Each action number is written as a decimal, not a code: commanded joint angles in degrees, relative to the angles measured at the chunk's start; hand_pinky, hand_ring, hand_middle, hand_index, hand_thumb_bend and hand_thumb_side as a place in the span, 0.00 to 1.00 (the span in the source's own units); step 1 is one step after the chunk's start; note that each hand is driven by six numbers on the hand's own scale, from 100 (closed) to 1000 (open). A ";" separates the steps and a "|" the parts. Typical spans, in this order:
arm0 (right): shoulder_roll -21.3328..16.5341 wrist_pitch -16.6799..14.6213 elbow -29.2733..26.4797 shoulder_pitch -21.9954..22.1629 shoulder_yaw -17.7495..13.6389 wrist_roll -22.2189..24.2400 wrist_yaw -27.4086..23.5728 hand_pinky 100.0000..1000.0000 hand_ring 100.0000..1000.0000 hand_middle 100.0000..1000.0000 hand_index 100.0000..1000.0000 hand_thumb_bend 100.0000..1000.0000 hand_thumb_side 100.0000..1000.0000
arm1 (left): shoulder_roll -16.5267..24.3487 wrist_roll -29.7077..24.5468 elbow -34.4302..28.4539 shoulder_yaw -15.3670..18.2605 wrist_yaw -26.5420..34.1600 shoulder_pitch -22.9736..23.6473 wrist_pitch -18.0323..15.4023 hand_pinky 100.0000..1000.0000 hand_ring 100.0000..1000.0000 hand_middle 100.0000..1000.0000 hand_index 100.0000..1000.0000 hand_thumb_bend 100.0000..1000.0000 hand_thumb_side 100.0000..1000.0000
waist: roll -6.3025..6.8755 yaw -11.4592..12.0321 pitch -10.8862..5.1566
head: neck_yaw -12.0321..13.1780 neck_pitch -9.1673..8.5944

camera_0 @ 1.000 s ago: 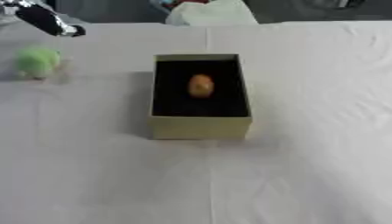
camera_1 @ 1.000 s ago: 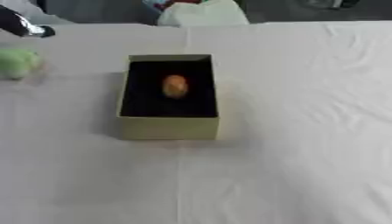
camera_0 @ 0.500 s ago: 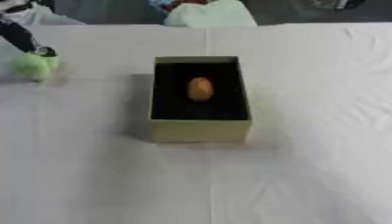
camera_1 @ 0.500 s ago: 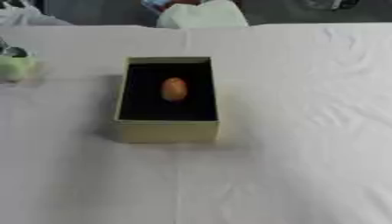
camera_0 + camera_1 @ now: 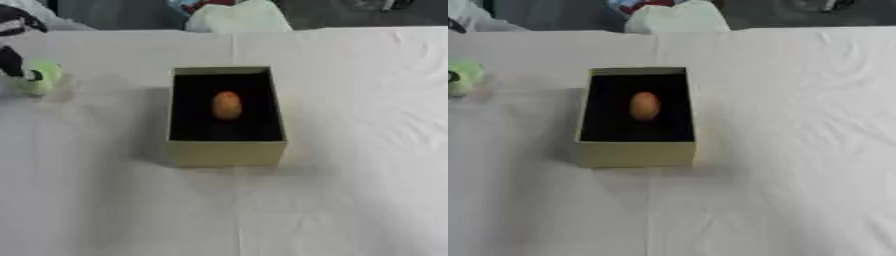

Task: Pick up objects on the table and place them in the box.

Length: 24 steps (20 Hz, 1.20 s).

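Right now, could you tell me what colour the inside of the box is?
Black; the box has pale yellowish outer walls. It shows best in the left eye view.

Soft, even light falls on the white cloth-covered surface (image 5: 350,150), with no glare. The open tan cardboard box (image 5: 227,153) casts a faint shadow to its left and front. Both views are blurred throughout, edges smeared.
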 commanded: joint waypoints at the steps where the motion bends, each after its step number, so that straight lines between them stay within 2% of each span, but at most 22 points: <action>1: -1.94 0.02 -0.91 -0.75 -0.60 -0.19 0.09 0.75 0.72 0.71 0.77 0.00 1.00 | 2.00 -0.02 0.48 0.94 -1.47 -1.43 -0.07 0.86 0.88 0.88 0.91 0.43 0.00 | 0.06 -0.04 -0.77 | 0.17 -0.60; 10: -1.78 0.03 -0.91 -0.87 -0.52 -0.14 0.02 0.75 0.72 0.70 0.77 0.00 1.00 | 1.95 1.20 2.81 2.06 -7.36 -1.44 1.66 0.86 0.88 0.89 0.91 0.43 0.00 | 0.15 -0.40 -0.04 | 0.28 -1.16; 16: -1.64 0.02 -0.91 -1.01 -0.47 -0.14 -0.04 0.75 0.72 0.70 0.77 0.00 1.00 | 1.62 3.62 4.00 2.89 -9.12 -1.47 2.81 0.85 0.87 0.88 0.91 0.40 0.00 | -0.05 -0.67 0.40 | 0.60 -1.55; 24: -1.27 -0.08 -0.91 -1.41 -0.38 -0.28 -0.27 0.75 0.71 0.69 0.76 0.00 1.00 | 0.69 4.63 6.26 3.51 -9.88 -1.64 3.49 0.85 0.87 0.89 0.91 0.41 0.00 | -0.43 -0.94 1.02 | 3.11 -2.55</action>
